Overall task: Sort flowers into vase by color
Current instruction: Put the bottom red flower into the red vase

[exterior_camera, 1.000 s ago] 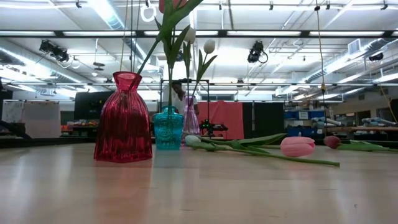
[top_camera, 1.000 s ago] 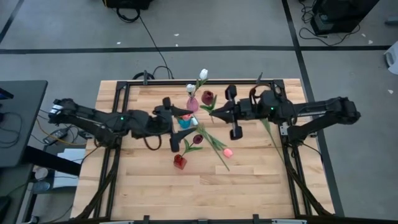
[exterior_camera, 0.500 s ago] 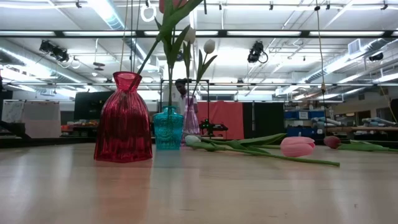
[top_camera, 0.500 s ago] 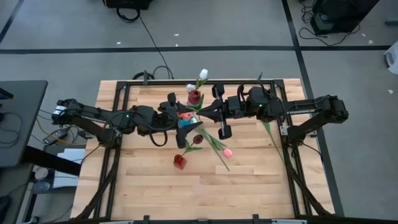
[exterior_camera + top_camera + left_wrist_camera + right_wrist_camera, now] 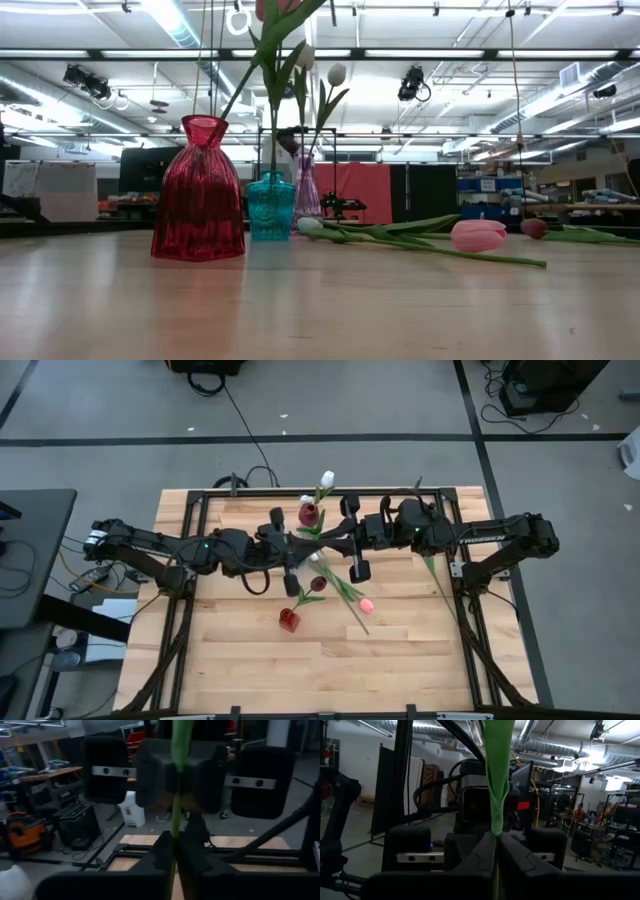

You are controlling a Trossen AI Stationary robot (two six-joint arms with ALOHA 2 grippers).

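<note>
A dark red flower (image 5: 309, 513) with a long green stem hangs above the middle of the table, between my two grippers. My left gripper (image 5: 305, 548) comes from the table's left and is shut on its stem. My right gripper (image 5: 327, 544) faces it from the right, also shut on the flower. Below stand a red vase (image 5: 198, 190) holding a dark red flower, a teal vase (image 5: 270, 205) and a pale pink vase (image 5: 306, 190) with white flowers (image 5: 327, 479). A pink flower (image 5: 367, 604) lies flat on the table. My left gripper pinches the green stem (image 5: 175, 827) between its two fingers, which reach in level from the table's left and lie across the stem. The stem stands roughly upright, lifted clear of the table. My right gripper pinches the stem and a folded leaf (image 5: 495, 822) between its two fingers, reaching in level from the table's right, across the stem. The flower rises upright above the fingers.
Another flower (image 5: 534, 228) lies on the table's right part, its stem (image 5: 435, 575) near the right arm's base. The three vases cluster under and just before the grippers. The near half of the wooden table (image 5: 250, 660) holds little but the red vase and the pink flower.
My right gripper has carried the dark red flower toward the table's left, over the vases. My left gripper has moved right to meet it and has shut on the stem. The flower stays upright and clear of the table.
</note>
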